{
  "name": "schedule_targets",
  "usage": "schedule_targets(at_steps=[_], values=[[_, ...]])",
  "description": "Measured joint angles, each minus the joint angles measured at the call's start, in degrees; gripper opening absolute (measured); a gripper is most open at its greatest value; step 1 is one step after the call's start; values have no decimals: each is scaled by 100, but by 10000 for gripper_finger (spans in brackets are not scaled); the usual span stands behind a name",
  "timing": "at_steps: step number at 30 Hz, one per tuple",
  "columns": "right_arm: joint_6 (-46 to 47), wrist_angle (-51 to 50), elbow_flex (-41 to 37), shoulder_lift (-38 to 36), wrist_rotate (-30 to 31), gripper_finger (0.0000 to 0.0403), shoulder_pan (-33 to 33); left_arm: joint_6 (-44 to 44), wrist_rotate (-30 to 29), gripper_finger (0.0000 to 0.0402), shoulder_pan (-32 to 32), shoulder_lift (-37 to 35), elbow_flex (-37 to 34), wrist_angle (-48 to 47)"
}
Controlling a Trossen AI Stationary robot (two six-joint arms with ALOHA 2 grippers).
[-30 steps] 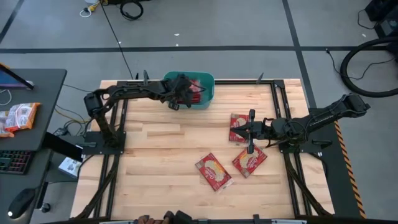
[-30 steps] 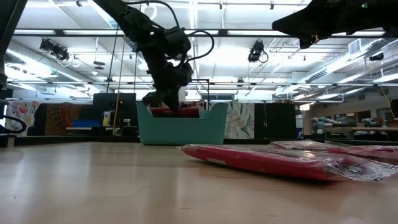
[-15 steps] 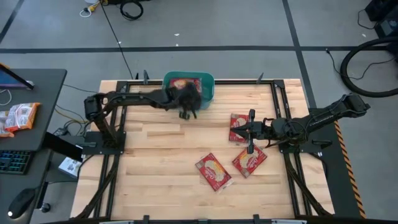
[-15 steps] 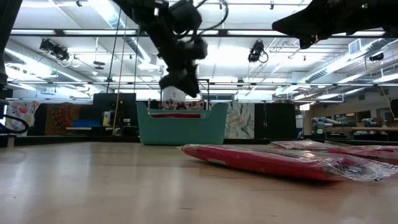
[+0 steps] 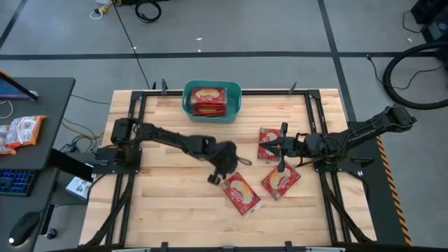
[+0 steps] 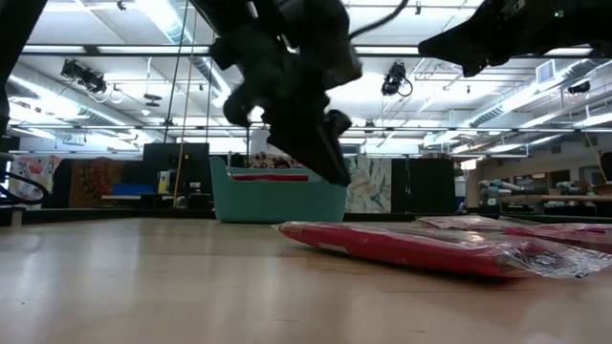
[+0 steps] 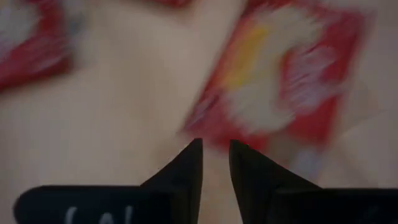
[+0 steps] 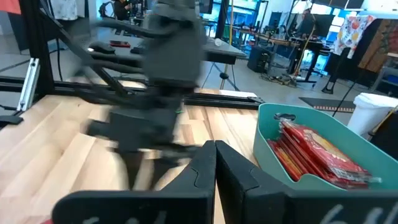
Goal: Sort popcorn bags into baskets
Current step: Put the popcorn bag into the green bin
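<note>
The teal basket stands at the table's far edge with red popcorn bags lying in it. Three more red bags lie flat on the wood: one near the middle and two on the right. My left gripper hangs just above the table beside the middle bag's far-left corner. In the left wrist view its fingers show a narrow gap, with the blurred bag ahead of them. My right gripper hovers shut over the two right bags and touches nothing.
Black frame rails run along the table's left, right and far edges. The near-left part of the tabletop is bare wood. An orange-and-white packet lies on the side desk to the left, off the table.
My left gripper has risen out of the basket and swung toward the table's near edge and to the right, coming down beside the middle bag. The bag it held before now lies flat in the basket. The right arm has kept still.
</note>
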Motion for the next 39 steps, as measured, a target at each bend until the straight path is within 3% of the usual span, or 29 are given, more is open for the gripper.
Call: schedule_targets(at_steps=[3,8,12,17,28,36,39], values=[[-10,1,0,0,0,13,0,-255,364,69,-279,157,2,394],[0,-5,0,-2,0,13,0,-251,379,53,-670,518,10,1079],[11,-33,0,0,-2,13,0,-254,290,50,-791,822,5,1033],[14,-45,0,0,-2,13,0,-543,-576,50,-756,762,42,392],[86,-7,0,0,-13,13,0,-2306,-2235,50,-396,74,-21,-2665],[99,36,0,-2,-24,13,0,-2451,-2592,52,-475,-456,-15,-2618],[99,35,0,0,-26,13,0,-2500,-2653,69,-596,-507,-14,-2583]])
